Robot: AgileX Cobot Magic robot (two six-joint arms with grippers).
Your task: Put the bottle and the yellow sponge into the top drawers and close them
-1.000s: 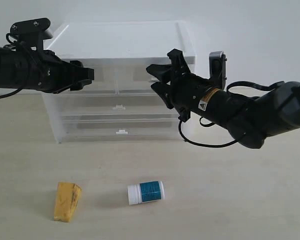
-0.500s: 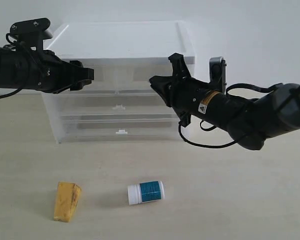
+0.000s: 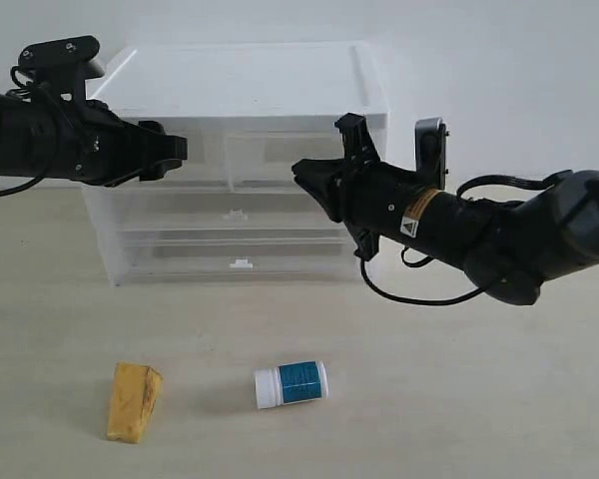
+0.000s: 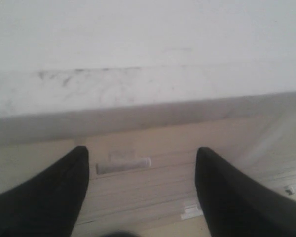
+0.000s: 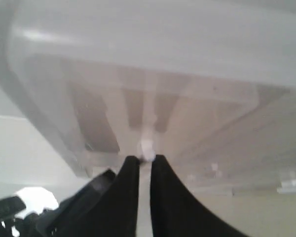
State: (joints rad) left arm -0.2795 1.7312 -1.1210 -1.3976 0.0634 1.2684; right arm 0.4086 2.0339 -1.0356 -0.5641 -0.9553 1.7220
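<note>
The right gripper [image 5: 144,159] had its fingers narrow, the tab handle [image 5: 147,147] at their tips, grip unclear; a straight, level pull seemed best. The left gripper [image 4: 141,149] stood part open.

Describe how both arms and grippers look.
The left arm and right arm are black. The left gripper and right gripper have black tapered fingers. The right arm bears a yellow triangle label, silver-edged camera and looping black cable.

A pale beige surface [image 3: 499,399] is lit softly and evenly. Behind the surface, a plain white wall [image 3: 509,70] is seen.
</note>
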